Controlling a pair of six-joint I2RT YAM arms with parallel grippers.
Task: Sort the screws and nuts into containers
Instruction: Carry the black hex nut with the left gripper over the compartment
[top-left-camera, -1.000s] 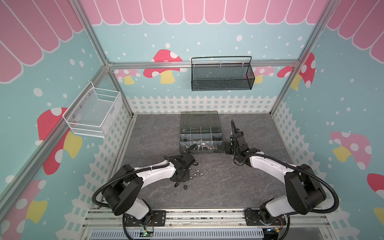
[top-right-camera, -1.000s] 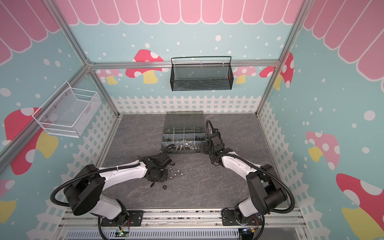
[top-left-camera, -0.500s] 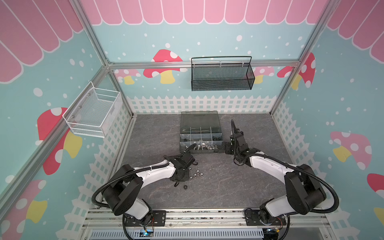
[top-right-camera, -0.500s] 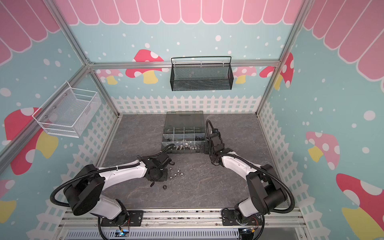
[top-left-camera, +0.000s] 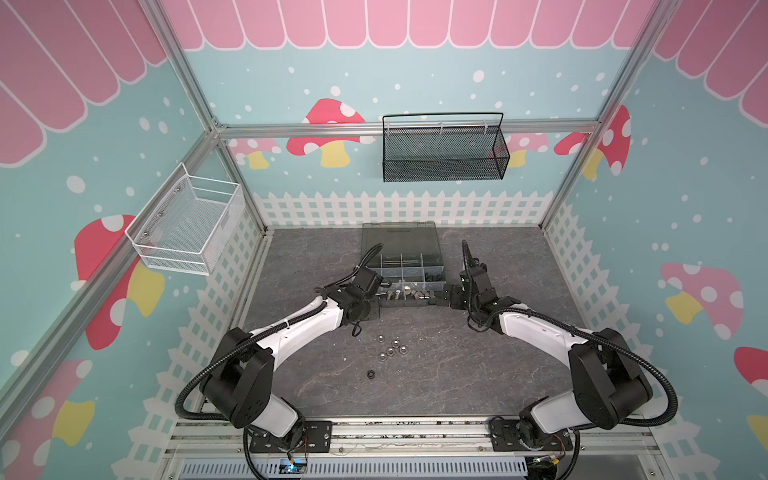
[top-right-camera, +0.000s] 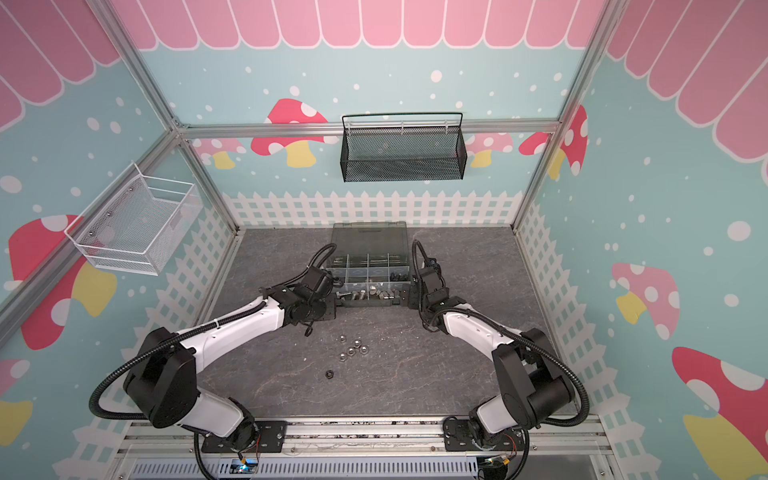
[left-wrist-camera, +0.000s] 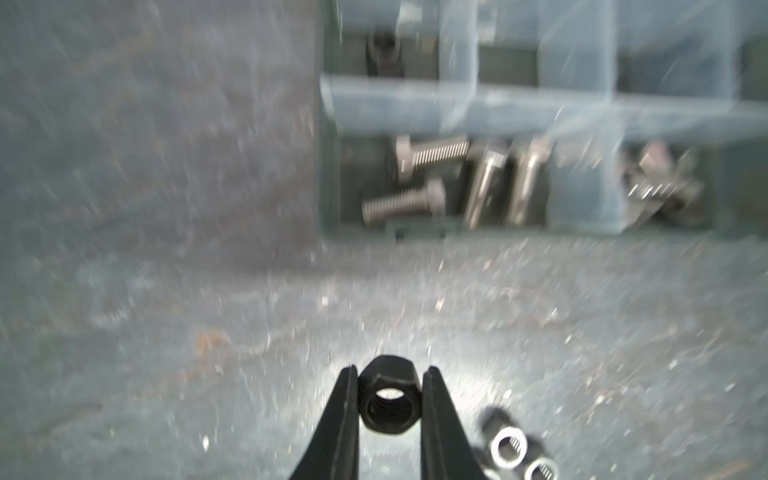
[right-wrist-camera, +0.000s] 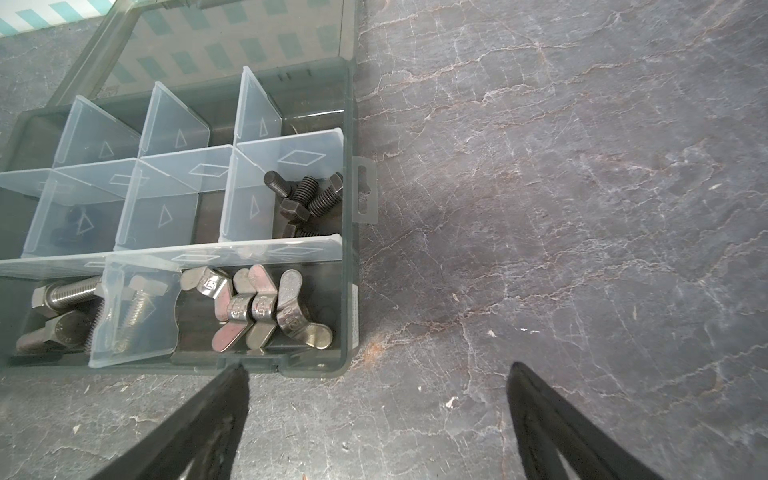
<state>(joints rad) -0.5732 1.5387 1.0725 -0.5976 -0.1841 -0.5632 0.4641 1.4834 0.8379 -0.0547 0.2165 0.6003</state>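
Holding a small black hex nut (left-wrist-camera: 388, 401) clamped in the left gripper (left-wrist-camera: 390, 370), near the front wall of the dark grey plastic organiser case (left-wrist-camera: 328, 187). Spreading the right gripper (right-wrist-camera: 377, 368) wide, empty, over the grey stone-patterned table (right-wrist-camera: 582, 208) at the case's front right corner. Shiny silver hex-head screws (left-wrist-camera: 419, 160) and silver wing nuts (right-wrist-camera: 257, 307) in the front row, short black screws (right-wrist-camera: 307, 195) behind, loose silver hex nuts (top-left-camera: 390, 347) out on the table.
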